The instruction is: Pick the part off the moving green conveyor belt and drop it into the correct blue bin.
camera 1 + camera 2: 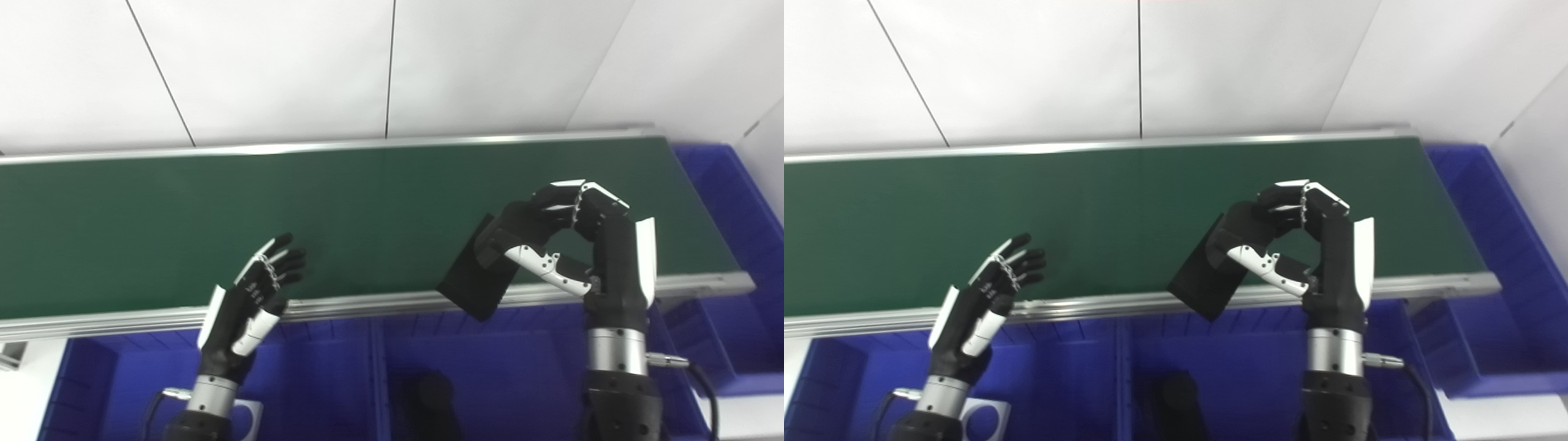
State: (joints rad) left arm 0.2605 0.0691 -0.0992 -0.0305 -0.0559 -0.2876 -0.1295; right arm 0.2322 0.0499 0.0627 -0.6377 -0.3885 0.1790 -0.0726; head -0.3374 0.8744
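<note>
Spanning the scene, the green conveyor belt point(367, 214) runs above a row of blue bins point(490, 361). Clenched on the flat black part point(474, 282), the right hand point(576, 245) holds it tilted over the belt's near rail; the left hand point(257, 294) waits, fingers spread and empty. Pinched by its round raised end, the part could pivot loose and fall in the wrong bin.

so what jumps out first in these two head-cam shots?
The right hand, raised over the near edge of the green conveyor belt, pinches a flat black part that hangs tilted, partly above the blue bin below. The left hand hovers open and empty at the belt's near rail. A white plate with a round hole lies in the leftmost blue bin, by the left wrist.
</note>
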